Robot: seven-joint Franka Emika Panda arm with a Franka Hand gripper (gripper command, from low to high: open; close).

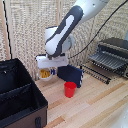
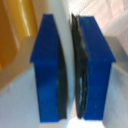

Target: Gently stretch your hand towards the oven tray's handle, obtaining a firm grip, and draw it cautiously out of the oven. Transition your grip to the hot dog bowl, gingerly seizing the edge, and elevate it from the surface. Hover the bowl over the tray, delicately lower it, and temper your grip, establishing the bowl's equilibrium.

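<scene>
Your gripper (image 1: 48, 67) is clamped on the rim of the hot dog bowl (image 1: 46, 73), holding it lifted above the wooden table (image 1: 95, 102). In the wrist view, the blue finger pads (image 2: 50, 70) pinch the thin white rim, with yellow food beside. The oven tray (image 1: 102, 64) already sits drawn out of the oven (image 1: 116, 50), at the exterior view's right, well apart from the bowl. Carrying the bowl across and lowering it remains. A red cup (image 1: 70, 89), a blue box (image 1: 71, 73) and a black case (image 1: 20, 95) share the table; a woven screen (image 1: 30, 30) stands behind.
</scene>
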